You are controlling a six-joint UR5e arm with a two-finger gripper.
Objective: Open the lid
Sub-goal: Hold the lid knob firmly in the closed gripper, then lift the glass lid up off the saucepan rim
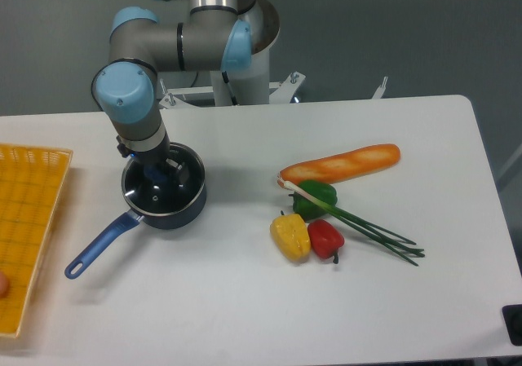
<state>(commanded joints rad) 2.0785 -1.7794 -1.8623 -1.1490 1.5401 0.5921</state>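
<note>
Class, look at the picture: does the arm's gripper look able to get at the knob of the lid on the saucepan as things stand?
Probably yes. The gripper hangs directly over the lid on the saucepan, with nothing between them; whether it already touches the knob cannot be told.

Around the saucepan (167,199), table (204,293) lies bare at 6; basket (28,219) blocks 9, vegetables (314,223) crowd 3.

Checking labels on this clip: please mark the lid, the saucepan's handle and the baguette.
lid (175,188): fixed camera view, on the glass right of the knob.
saucepan's handle (96,247): fixed camera view, mid-length of the blue handle.
baguette (342,164): fixed camera view, middle of the crust.
</note>
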